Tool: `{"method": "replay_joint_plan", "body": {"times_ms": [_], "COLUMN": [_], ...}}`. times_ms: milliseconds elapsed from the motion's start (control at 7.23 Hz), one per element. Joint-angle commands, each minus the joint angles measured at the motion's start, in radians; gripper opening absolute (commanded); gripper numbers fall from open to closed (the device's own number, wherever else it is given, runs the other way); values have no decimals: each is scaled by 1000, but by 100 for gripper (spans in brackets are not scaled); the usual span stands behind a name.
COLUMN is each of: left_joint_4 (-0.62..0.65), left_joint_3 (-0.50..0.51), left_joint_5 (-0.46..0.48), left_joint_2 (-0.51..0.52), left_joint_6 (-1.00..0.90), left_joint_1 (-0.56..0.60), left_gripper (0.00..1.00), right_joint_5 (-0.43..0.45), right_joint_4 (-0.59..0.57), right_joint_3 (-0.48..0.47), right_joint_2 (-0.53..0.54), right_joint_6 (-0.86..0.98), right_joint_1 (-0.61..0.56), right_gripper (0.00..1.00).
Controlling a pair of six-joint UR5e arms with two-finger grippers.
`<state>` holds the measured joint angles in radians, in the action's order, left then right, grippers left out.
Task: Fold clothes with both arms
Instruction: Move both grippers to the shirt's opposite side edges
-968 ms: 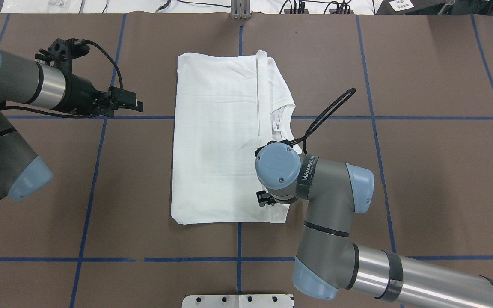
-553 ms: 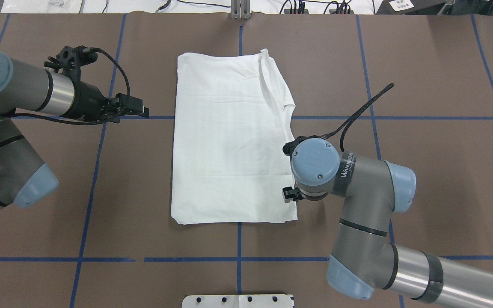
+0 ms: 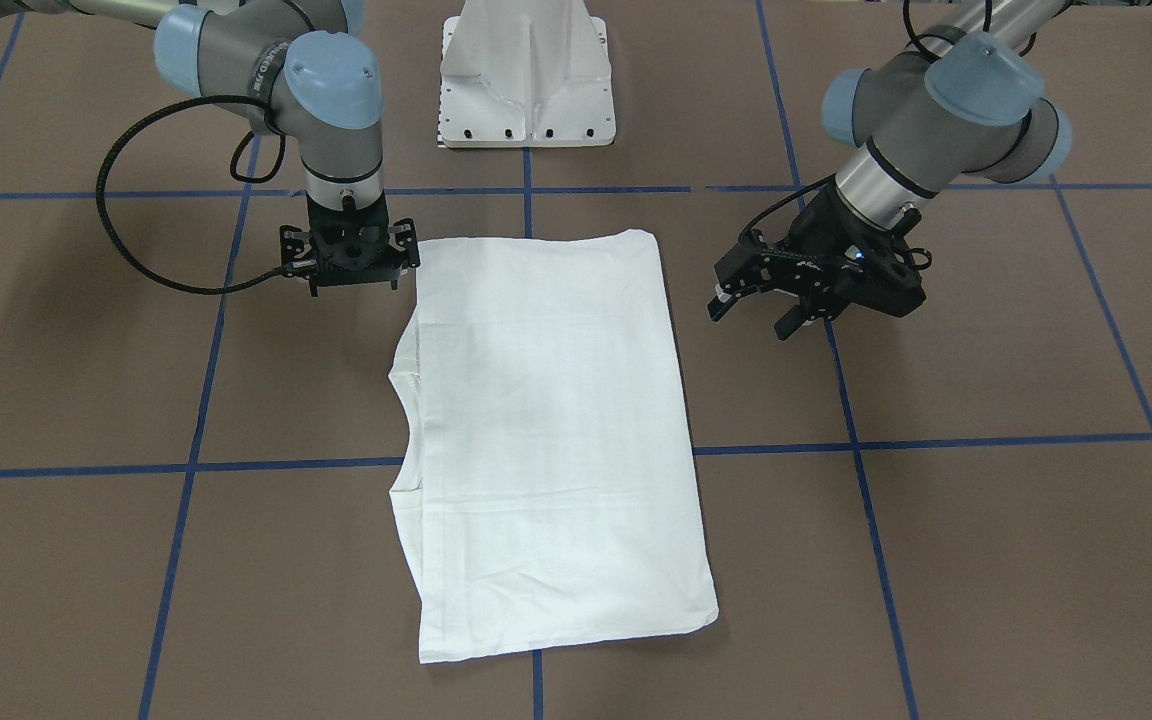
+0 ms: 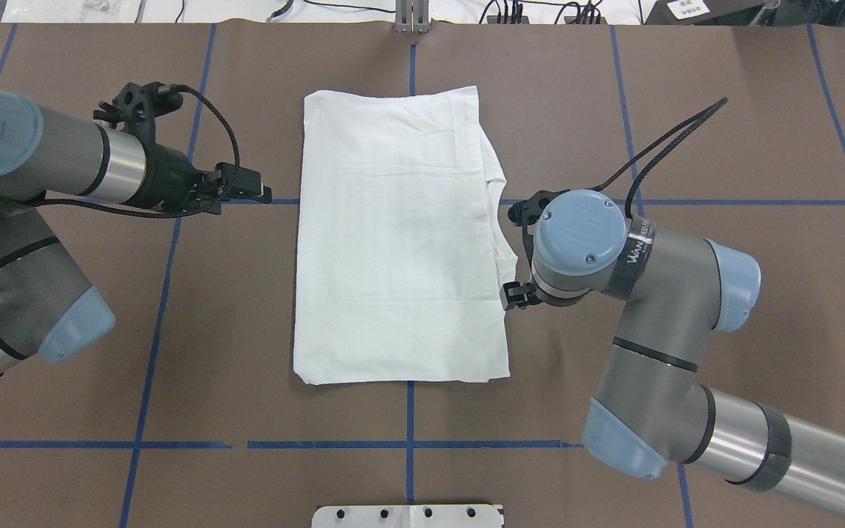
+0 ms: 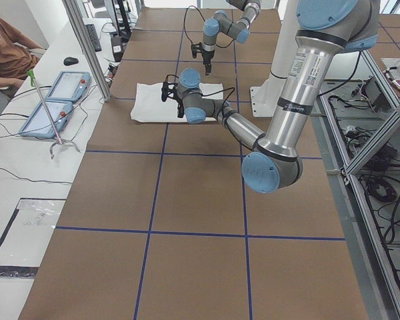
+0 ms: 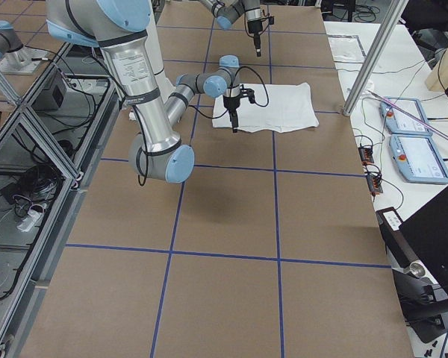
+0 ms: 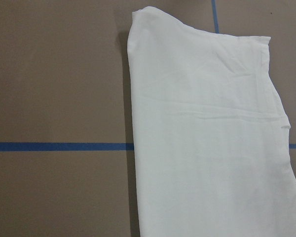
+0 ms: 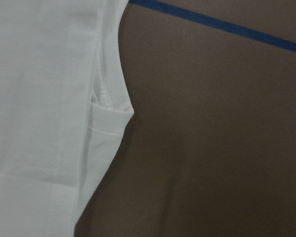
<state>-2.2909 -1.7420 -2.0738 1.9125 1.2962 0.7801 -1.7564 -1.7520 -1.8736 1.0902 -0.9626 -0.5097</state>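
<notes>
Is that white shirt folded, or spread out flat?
Folded. The T-shirt lies as a narrow rectangle with no sleeves sticking out, and stacked layers of cloth show along its collar side.

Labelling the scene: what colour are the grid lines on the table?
Blue lines on a brown table, clearest in the overhead exterior view.

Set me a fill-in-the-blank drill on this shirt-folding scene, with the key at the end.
1. The folded T-shirt lies flat on a ___ table.
2. Lines of ___ tape cross the table.
3. The left gripper hovers beside the shirt, open and holding ___.
4. The shirt's collar notch lies on the side of the ___ arm.

Missing words: brown; blue; nothing; right
</notes>
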Motion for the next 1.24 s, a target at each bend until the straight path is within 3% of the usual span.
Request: {"method": "replay_joint_plan", "body": {"times_ms": [0,138,277,415,1107], "left_joint_4": [5,4,5,11,93], "left_joint_3": [-8,-10,-13,-13,-10], "left_joint_5": [4,29,146,193,239], "left_joint_2": [10,17,16,13,3], "left_joint_6": [207,321,410,473,545], "left_joint_1": [-86,-166,-258,-312,-372], "left_gripper": [100,100,100,100,100], "right_joint_5": [-53,-75,-86,-97,-112], "right_joint_4": [51,51,51,51,51], "right_joint_3": [-68,-109,-154,-177,-196], "right_joint_2": [19,39,63,69,83], "right_joint_6": [2,-1,-17,-34,-56], "right_joint_1": [-23,-29,-30,-30,-36], "right_gripper": [100,100,100,100,100]}}
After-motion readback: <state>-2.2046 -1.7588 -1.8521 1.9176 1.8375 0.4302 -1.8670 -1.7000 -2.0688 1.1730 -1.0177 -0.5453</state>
